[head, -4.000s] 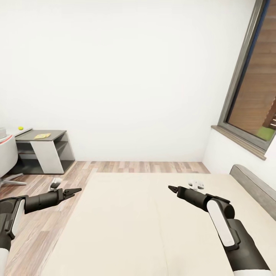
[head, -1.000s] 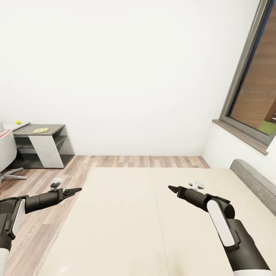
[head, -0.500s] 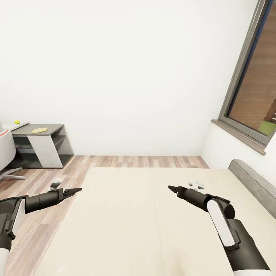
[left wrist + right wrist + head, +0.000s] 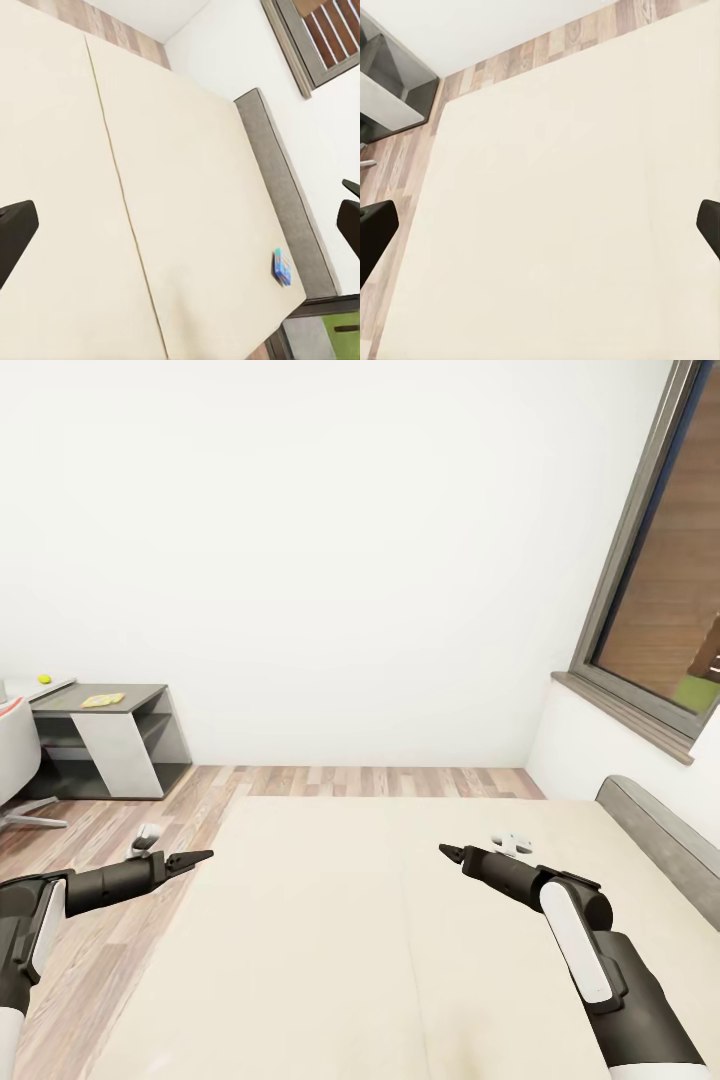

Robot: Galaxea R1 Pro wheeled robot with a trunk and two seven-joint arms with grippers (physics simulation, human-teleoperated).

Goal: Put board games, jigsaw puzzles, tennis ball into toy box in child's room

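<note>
Left wrist view: small blue board game [image 4: 283, 267] by the bed [image 4: 187, 187] headboard. Both grippers wide open, empty. Risk: far reach, could miss box.

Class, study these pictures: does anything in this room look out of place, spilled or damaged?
Nothing looks spilled or damaged. One small blue board game lies alone on the bed close to the grey headboard, away from the table.

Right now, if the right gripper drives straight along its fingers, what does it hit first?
Most likely the bed: the right wrist view looks along the open right gripper onto bare cream mattress. Nothing lies between, though depth is hard to judge.
</note>
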